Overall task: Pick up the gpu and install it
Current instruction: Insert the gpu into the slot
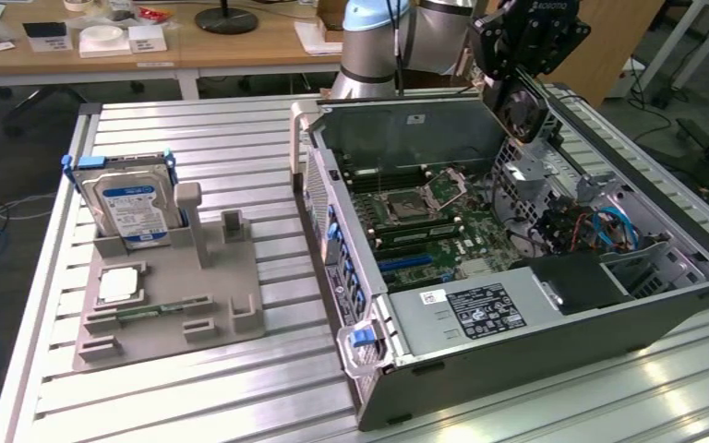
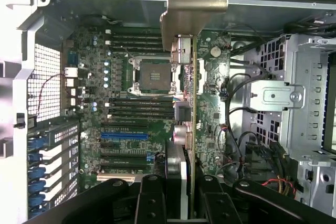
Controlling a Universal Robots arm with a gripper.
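The slatted metal bench (image 1: 182, 120) carries two big things. A grey parts fixture (image 1: 170, 295) with a hard drive (image 1: 133, 208) sits toward the exterior view's left. An open computer case (image 1: 650, 314) lies on its side toward the right. Inside the case the motherboard (image 1: 441, 231) faces up, with its expansion slots at the nearer end, one of them a blue slot (image 2: 124, 135).

The arm hangs over the far end of the case. Its tool (image 1: 517, 78) is clenched on the gpu (image 1: 531, 111), which is in the air above the board and touches nothing there. In the wrist view the tool (image 2: 181, 192) has a finger on either face of the gpu (image 2: 192, 108). The card shows edge-on there, and its silvery end bracket (image 2: 191, 9) is the part farthest from the fingers.

What matters is how the card sits against the slots. They lie below it, off toward the near side and the exterior view's left. To my eye the card's thin edge runs across the line of the slots, not along it. The bracket also points along the case's vented rear wall (image 2: 44, 77). I cannot tell how steeply the card hangs.
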